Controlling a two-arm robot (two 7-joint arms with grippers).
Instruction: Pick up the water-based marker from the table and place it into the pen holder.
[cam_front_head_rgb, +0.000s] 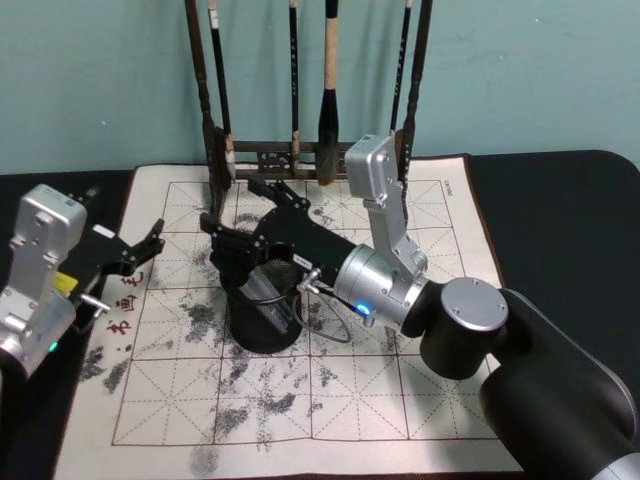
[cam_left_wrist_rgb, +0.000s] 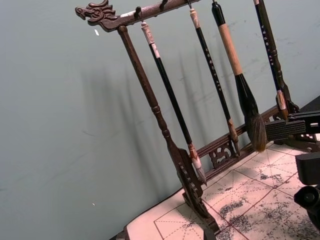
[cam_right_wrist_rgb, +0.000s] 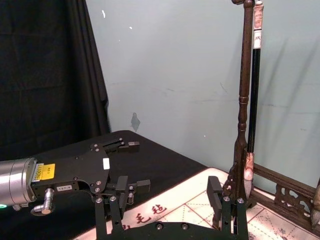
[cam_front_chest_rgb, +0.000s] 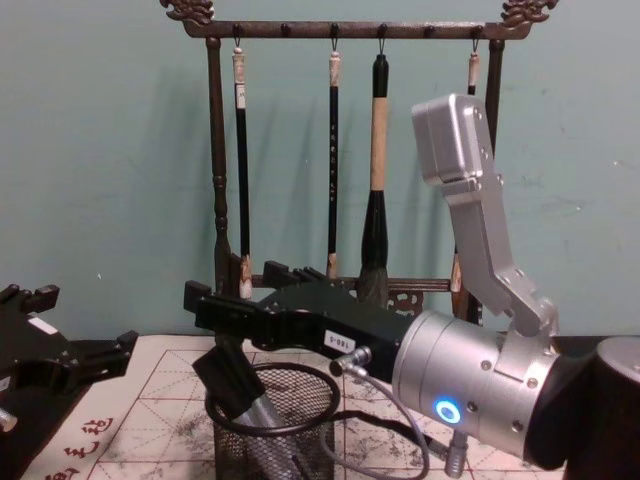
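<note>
A: Checking progress first. Where's the marker?

B: Standing tilted inside the pen holder (cam_front_chest_rgb: 272, 425). In the chest view the water-based marker (cam_front_chest_rgb: 252, 405), a grey barrel with a black cap end, leans toward 11 o'clock, its cap poking above the rim. The head view shows it as a pale streak (cam_front_head_rgb: 262, 288) inside the cup (cam_front_head_rgb: 262, 318).

A: Released?

B: Looks so. The right gripper (cam_front_chest_rgb: 262, 302) hovers just above the rim, jaws spread apart, fingers not touching the marker as far as I can tell. My read: the drop is made, and what's left is pulling the right arm clear.

A: Left side?

B: The left gripper (cam_front_head_rgb: 140, 250) is parked at 9 o'clock on the table (cam_front_head_rgb: 560, 200), over the mat's (cam_front_head_rgb: 400, 400) left margin, jaws apart, holding nothing. It also shows in the right wrist view (cam_right_wrist_rgb: 125, 167).

A: Holder's position?

B: Mid-mat, slightly toward 7 o'clock of centre, well apart from the brush rack (cam_front_head_rgb: 310, 150) at 12 o'clock.

A: Any text?

B: Red characters on the mat's left border at 9 o'clock (cam_front_head_rgb: 125, 300) and in the right wrist view (cam_right_wrist_rgb: 150, 212); too small to read. A yellow label (cam_right_wrist_rgb: 46, 171) and a white sticker on the left gripper body carry print I can't make out. A white tag on the right gripper (cam_front_chest_rgb: 344, 343) has digits, unreadable. The brushes (cam_left_wrist_rgb: 235, 75) carry fine lettering on their shafts, not legible. No brands visible.
</note>
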